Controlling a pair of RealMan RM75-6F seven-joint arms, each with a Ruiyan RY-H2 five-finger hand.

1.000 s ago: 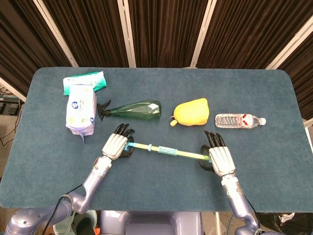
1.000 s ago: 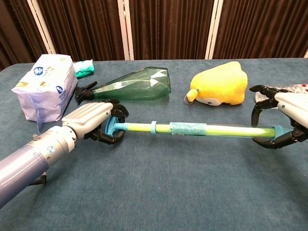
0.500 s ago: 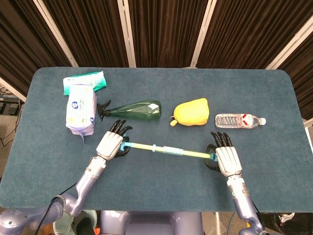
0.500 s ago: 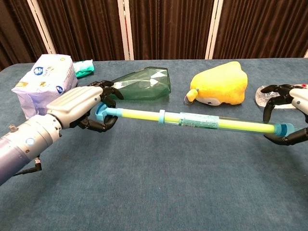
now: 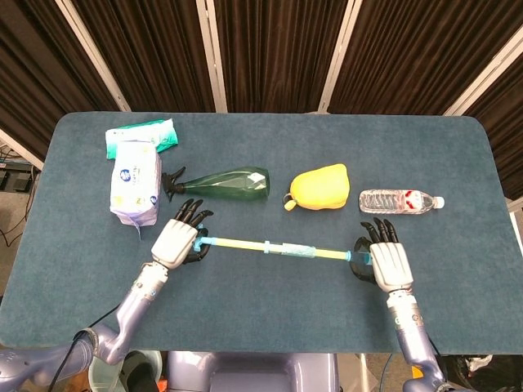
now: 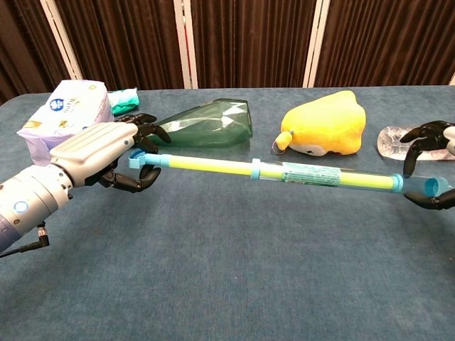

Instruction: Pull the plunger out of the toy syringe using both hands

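Both arms are smooth, rounded tubes in a pale lavender-grey metallic finish. The left hand [image 6: 106, 153] and the right hand [image 5: 389, 263] each have a light silver-white back plate and glossy black jointed fingers [image 5: 189, 210]. A thin black cable [image 6: 28, 244] hangs under the left forearm, which carries a small blue dot.

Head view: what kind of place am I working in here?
Probably a lab or demo booth, not a home: a table covered in blue-green cloth, dark curtains behind it, and unrelated props laid in a row, like a spray bottle and yellow plush toy.
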